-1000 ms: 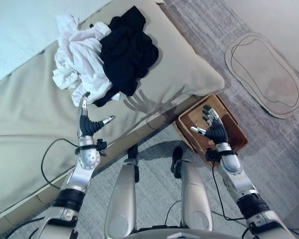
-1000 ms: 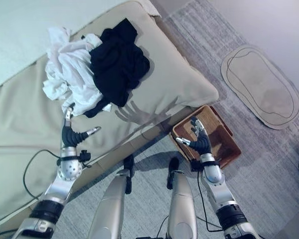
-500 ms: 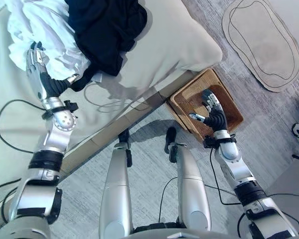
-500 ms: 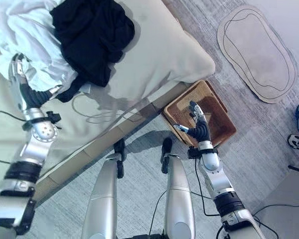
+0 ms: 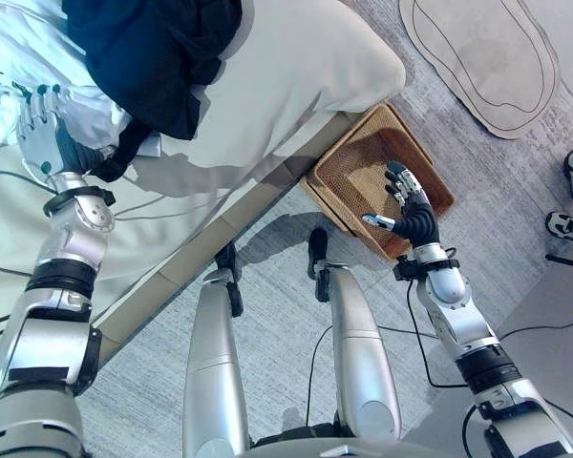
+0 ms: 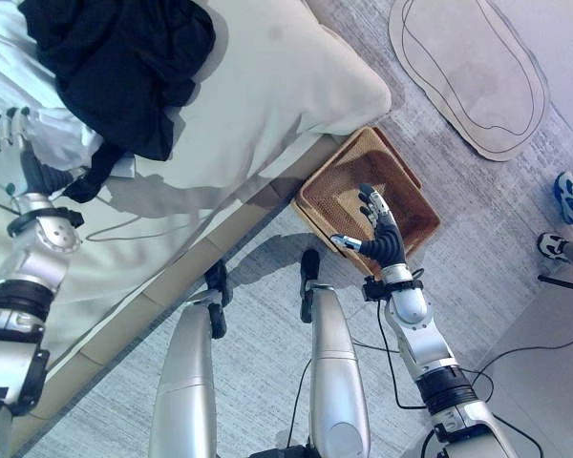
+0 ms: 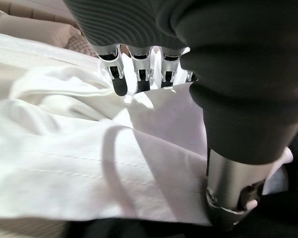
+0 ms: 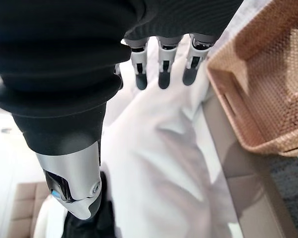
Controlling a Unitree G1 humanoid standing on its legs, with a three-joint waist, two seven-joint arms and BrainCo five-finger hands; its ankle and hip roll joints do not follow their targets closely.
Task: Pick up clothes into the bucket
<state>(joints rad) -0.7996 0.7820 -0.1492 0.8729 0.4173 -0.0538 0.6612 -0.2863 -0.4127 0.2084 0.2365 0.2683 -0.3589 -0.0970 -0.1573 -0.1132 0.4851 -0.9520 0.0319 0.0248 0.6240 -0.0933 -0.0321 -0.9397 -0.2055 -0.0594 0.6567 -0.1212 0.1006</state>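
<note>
My left hand (image 5: 40,138) rests with fingers spread on the white garment (image 7: 89,144) on the bed; right hand (image 5: 409,212) hangs relaxed over the basket (image 5: 363,167). I judge the cloth soft and light: bunch a thick fold

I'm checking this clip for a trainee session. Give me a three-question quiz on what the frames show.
1. True or false: the basket already holds a garment.
2. Which hand is at the clothes? A) left hand B) right hand C) both
3. Fill in: the black garment lies partly on top of the ____ garment.

Key:
1. False; the basket on the floor beside the bed is empty.
2. A; its straight fingers rest on the white cloth, nothing gripped, while the right hand hovers open over the basket.
3. White.
</note>
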